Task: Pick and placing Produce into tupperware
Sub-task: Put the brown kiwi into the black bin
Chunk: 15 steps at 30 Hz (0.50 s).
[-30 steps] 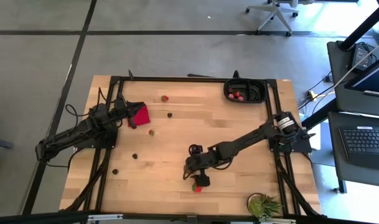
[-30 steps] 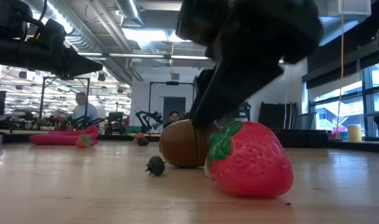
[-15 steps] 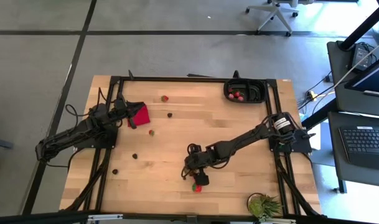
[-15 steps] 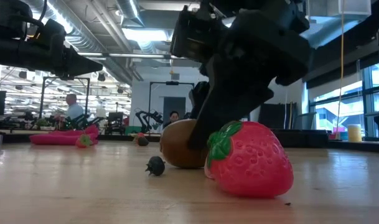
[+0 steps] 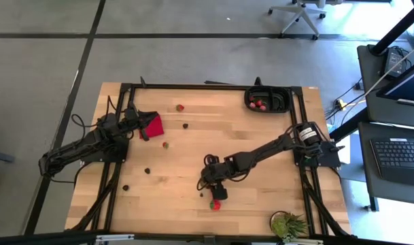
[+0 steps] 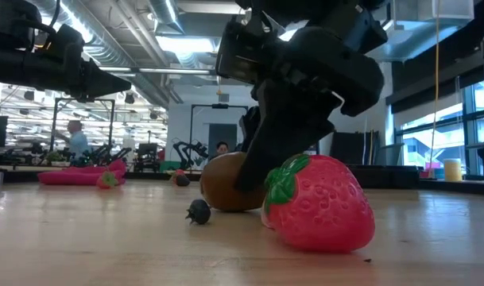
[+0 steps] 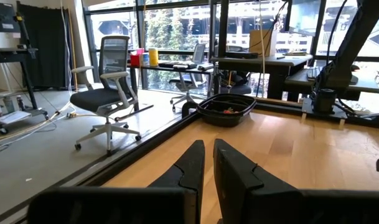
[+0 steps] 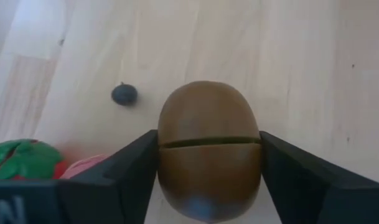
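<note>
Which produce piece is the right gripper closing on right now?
The large brown lump, sitting between the right gripper fingers. It is the only big brown piece; the strawberry lies just beside it, and the tiny dark ball sits apart.

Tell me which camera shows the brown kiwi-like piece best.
The right wrist view: the brown piece sits mid-frame, a finger against each side. The low view shows it partly covered by a gripper finger; in the high view the right gripper covers it; the left wrist view misses it.
</note>
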Motion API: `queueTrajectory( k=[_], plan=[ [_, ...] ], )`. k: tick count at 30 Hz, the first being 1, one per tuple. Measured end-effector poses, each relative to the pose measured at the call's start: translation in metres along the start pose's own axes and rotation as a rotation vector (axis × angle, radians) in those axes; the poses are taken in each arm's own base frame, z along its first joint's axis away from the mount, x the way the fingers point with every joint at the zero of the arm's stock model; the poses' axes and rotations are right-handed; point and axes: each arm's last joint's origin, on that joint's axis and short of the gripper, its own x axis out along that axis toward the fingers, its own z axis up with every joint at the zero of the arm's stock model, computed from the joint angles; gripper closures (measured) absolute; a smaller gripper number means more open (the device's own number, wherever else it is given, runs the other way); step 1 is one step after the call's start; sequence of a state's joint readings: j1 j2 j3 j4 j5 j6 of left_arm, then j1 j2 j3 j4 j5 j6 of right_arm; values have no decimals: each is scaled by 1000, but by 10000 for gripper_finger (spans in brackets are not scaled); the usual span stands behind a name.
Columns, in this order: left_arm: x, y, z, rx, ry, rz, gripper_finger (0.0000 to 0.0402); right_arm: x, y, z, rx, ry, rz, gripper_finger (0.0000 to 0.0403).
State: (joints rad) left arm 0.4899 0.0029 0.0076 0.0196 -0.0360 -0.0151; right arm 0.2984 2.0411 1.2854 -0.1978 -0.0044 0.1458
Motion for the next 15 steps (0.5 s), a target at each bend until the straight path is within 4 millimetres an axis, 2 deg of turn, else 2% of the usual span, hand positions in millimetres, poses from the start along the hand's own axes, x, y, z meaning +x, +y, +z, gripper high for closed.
queueTrajectory(
  k=[6,9,12,15],
  plan=[
    [0,0,0,0,0,0,374,0,-3,1,12,-2,-6,152],
    [0,0,0,0,1,0,374,-6,-13,4,50,-11,-18,152],
    [0,0,0,-1,3,0,374,-21,-32,10,105,-17,-48,152],
    [0,0,0,0,4,0,374,-47,-57,14,208,16,-93,152]
  ],
)
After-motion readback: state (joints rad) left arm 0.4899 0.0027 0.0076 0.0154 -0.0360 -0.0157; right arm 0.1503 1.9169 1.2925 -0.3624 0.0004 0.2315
